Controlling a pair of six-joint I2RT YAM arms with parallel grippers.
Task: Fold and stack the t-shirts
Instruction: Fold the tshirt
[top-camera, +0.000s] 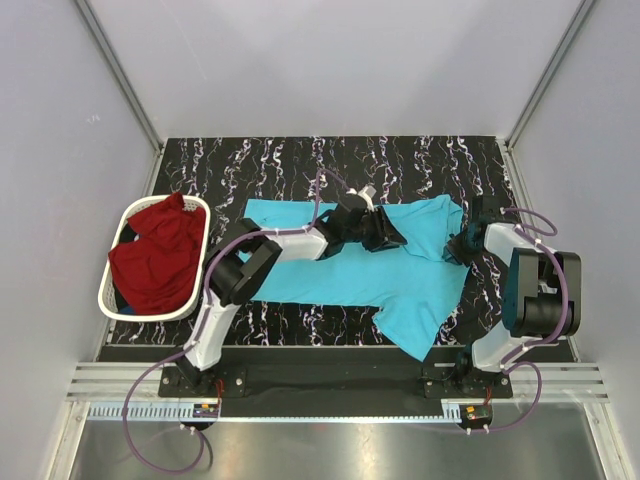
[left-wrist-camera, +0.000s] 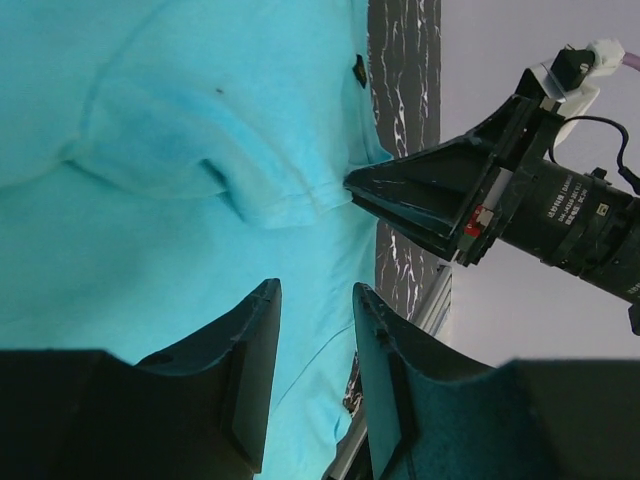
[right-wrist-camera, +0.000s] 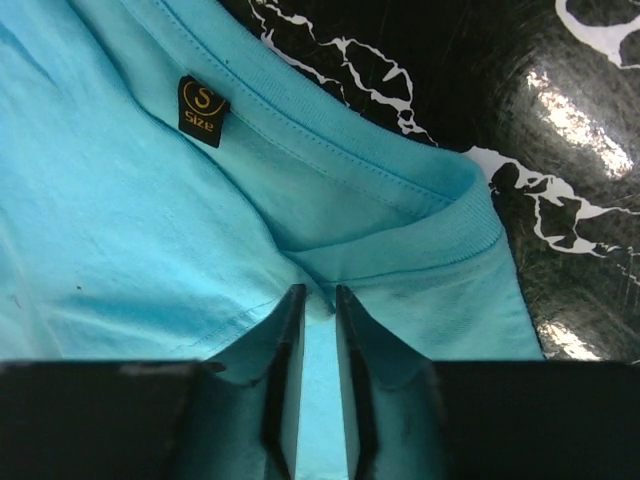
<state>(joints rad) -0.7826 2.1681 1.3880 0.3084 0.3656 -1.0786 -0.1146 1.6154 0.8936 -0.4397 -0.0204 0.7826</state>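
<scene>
The turquoise t-shirt (top-camera: 330, 275) lies spread across the middle of the dark marbled table. My left gripper (top-camera: 388, 238) hovers over its middle. In the left wrist view this gripper (left-wrist-camera: 315, 290) is open and empty, with turquoise cloth (left-wrist-camera: 180, 150) below it. My right gripper (top-camera: 458, 247) is at the shirt's right edge. In the right wrist view it (right-wrist-camera: 320, 292) is shut on a pinch of cloth just below the ribbed collar (right-wrist-camera: 400, 200), near a black size label (right-wrist-camera: 203, 110). The dark red t-shirt (top-camera: 155, 255) lies bunched in the white basket (top-camera: 150, 312).
The basket stands at the table's left edge. The right gripper (left-wrist-camera: 352, 185) also shows in the left wrist view, close to the left fingers. Grey walls enclose the table on three sides. A metal rail (top-camera: 330, 375) runs along the near edge.
</scene>
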